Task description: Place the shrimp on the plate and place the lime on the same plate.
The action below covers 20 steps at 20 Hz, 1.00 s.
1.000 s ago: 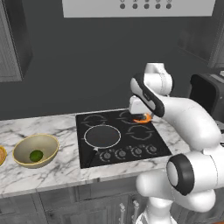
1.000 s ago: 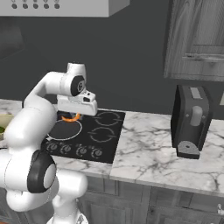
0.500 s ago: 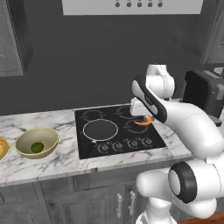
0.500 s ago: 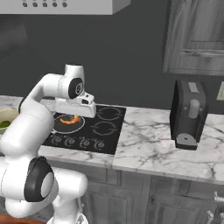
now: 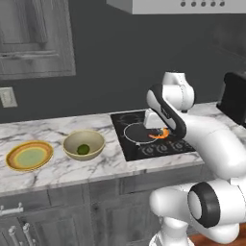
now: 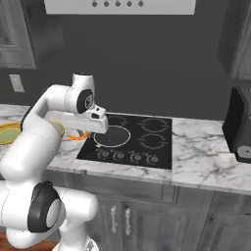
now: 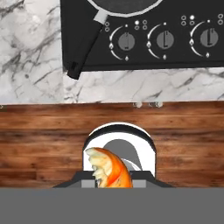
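My base has driven left along the counter: the whole scene has slid right, and the flat round plate with the orange-yellow banded rim (image 5: 29,156) now sits at the lower left of the left base view, where a second ago it was barely in frame. The small curved orange shrimp (image 5: 160,134) is pinched narrow in my two-finger gripper (image 5: 159,133), carried above the front edge of the black cooktop (image 5: 153,140). The dark green round lime (image 5: 83,149) lies in the tan-yellow bowl (image 5: 84,144), just right of the plate. I judge the shrimp leg about halfway done. Between gripper and plate stands only the bowl; the marble counter (image 5: 53,168) around the plate looks open for lowering.
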{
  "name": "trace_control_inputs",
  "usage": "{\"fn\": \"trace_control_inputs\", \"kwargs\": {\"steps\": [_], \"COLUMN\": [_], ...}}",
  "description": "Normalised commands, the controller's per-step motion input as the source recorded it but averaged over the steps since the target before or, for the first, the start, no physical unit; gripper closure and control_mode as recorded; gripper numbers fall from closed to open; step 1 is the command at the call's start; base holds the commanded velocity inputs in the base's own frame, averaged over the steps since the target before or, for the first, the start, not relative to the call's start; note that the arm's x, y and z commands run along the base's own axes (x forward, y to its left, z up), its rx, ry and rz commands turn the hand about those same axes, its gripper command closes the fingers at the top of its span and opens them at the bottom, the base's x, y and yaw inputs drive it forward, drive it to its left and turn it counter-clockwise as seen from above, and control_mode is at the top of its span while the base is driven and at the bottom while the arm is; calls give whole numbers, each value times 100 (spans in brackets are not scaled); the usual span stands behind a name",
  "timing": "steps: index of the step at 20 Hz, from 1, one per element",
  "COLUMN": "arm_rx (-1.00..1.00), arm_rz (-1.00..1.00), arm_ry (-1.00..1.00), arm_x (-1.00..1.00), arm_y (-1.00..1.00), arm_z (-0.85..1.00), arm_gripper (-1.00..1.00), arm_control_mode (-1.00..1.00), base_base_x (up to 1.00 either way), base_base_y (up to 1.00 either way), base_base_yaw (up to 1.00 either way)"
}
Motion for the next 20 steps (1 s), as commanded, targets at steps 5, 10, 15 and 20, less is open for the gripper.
{"fn": "trace_control_inputs", "kwargs": {"steps": [5, 10, 15, 20], "arm_rx": [0, 0, 0, 0], "arm_rz": [0, 0, 0, 0], "arm_ry": [0, 0, 0, 0], "arm_x": [0, 0, 0, 0], "arm_y": [0, 0, 0, 0], "arm_z": [0, 0, 0, 0], "arm_gripper": [100, 100, 100, 100], "arm_control_mode": [100, 100, 100, 100], "base_base_x": [0, 0, 10, 30], "base_base_y": [100, 83, 39, 1], "base_base_yaw": [-5, -2, 0, 0]}}
